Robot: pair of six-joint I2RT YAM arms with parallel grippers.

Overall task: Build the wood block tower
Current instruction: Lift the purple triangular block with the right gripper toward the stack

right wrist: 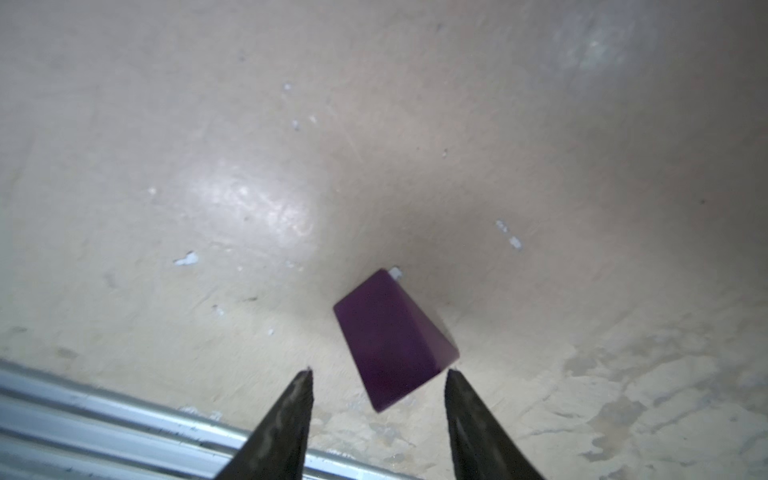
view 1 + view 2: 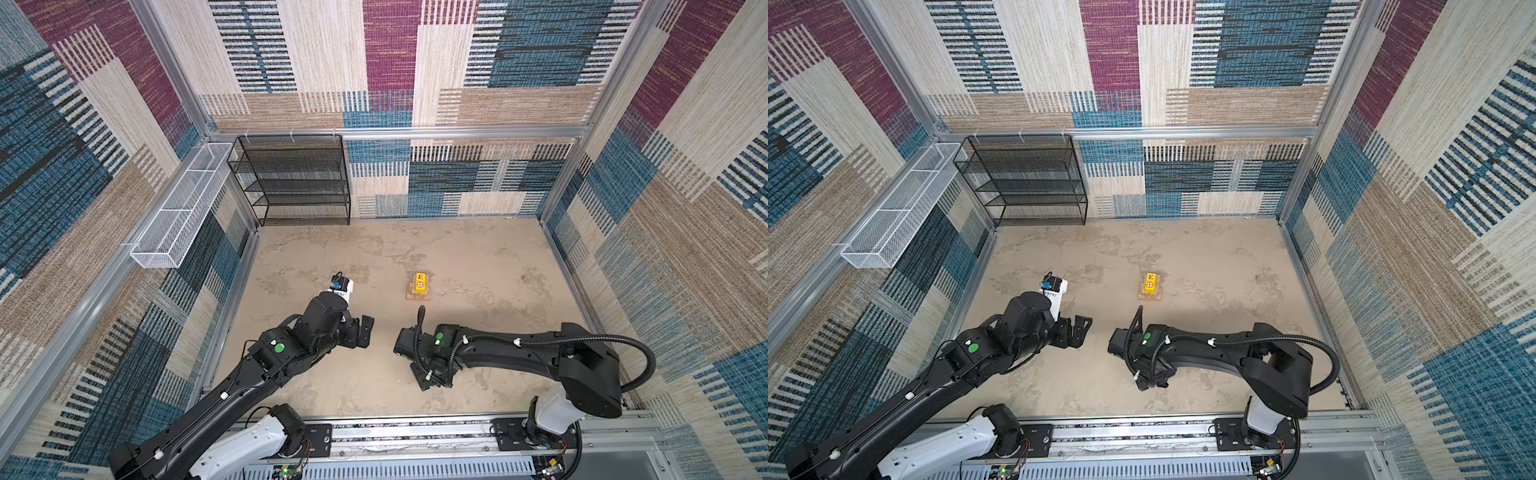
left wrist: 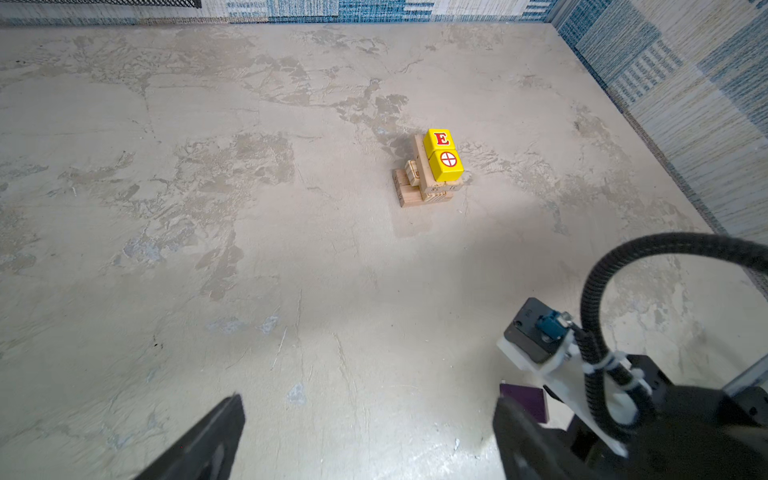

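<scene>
Where the tower stands: mid-desk, a little right of centre in both top views, the tower [image 2: 419, 286] is a low stack of crossed tan planks [image 3: 409, 197]. Two yellow cubes [image 3: 446, 164] sit side by side on top, one marked with a red E, the other with a red crossed circle.
Loose piece: the purple wedge [image 1: 392, 336] lies on the desk [image 2: 478, 257] near the front rail [image 1: 104, 411], well apart from the tower.
Right claw: the right claw [image 1: 379, 372] points down at the desk, spread, and pinches nothing. Its tips stop just short of the wedge. One tip is close to a wedge corner; whether it touches cannot be told.
Left claw: the left claw [image 2: 365, 330] is spread wide and empty. It hangs over bare desk left of the middle and faces the tower.
In the way: in both top views the right arm's wrist covers the wedge. In the left wrist view the right arm's wrist camera [image 3: 536, 336] and its black hose [image 3: 591, 299] crowd the wedge, and a left claw finger hides the wedge's lower edge.
Around: a black mesh shelf [image 2: 291, 178] fills the back left corner and a white wire basket [image 2: 178, 208] hangs on the left wall. Both are well apart from the tower.
Edges: patterned walls close the desk on the left, back and right. The aluminium rail carrying both arm bases closes the front.
Open room: bare desk surrounds the tower, widest behind it and to its right. Bare desk also lies between the left claw and the stack.
</scene>
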